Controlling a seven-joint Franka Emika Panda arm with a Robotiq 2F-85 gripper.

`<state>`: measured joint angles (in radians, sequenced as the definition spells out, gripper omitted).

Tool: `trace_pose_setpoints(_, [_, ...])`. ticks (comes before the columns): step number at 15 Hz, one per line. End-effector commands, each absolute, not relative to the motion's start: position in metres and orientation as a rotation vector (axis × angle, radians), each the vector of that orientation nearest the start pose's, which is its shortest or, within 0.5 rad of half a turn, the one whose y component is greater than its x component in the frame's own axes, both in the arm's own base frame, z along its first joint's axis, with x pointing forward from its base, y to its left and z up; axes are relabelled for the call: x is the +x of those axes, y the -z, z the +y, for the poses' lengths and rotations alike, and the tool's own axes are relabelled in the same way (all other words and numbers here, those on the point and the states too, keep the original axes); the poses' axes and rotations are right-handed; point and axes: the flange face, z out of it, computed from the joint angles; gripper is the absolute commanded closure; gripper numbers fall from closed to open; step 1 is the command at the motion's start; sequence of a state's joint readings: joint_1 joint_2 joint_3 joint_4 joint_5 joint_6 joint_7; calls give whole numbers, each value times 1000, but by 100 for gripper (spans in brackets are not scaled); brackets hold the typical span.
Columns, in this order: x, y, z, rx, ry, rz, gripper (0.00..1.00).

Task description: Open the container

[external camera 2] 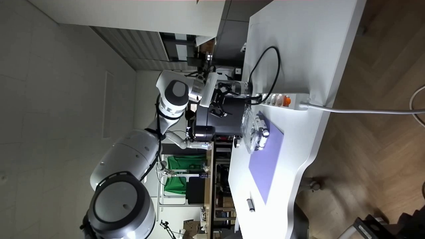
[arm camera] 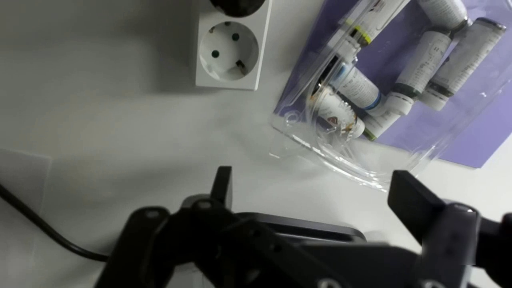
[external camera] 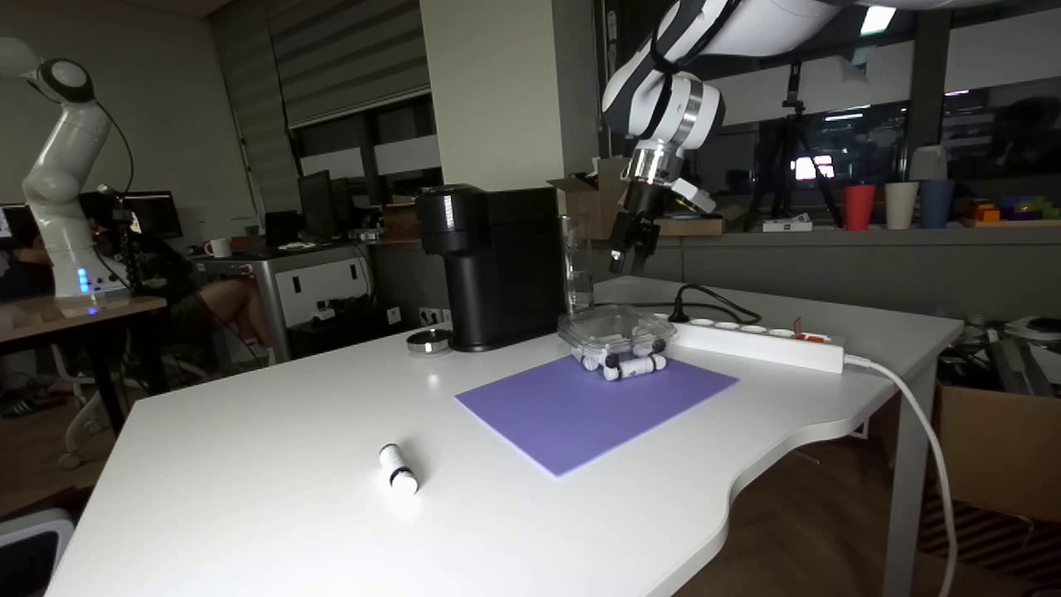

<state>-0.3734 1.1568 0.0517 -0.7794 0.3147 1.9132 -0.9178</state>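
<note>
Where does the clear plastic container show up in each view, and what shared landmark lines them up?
In an exterior view: clear plastic container, just right of centre, slightly below mid-height.
In an exterior view, turned sideways: clear plastic container, right of centre, near mid-height.
Wrist view: clear plastic container, filling much of the upper right, cut off by the frame.
Shared landmark: the purple sheet, visible in all three views.

Container [external camera: 617, 322], one — purple sheet [external camera: 564, 419], one; power strip [external camera: 758, 344], one; coffee machine [external camera: 520, 257], one; tumblers [external camera: 901, 206], three; vials [arm camera: 424, 62] — at least six.

Glossy container [external camera: 615, 326], seemingly plastic.
</note>
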Motion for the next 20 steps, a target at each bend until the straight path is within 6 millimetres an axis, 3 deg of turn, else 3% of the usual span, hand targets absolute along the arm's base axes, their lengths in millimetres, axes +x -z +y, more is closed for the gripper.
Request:
trace_pose_setpoints(1, [762,-212,-248,-2745,242,-577,0])
trace_pose_setpoints(13, [770,-172,-225,-2748,228,-588,0])
trace_pose_setpoints(20, [768,-187,-227,-2736,189,-490,0])
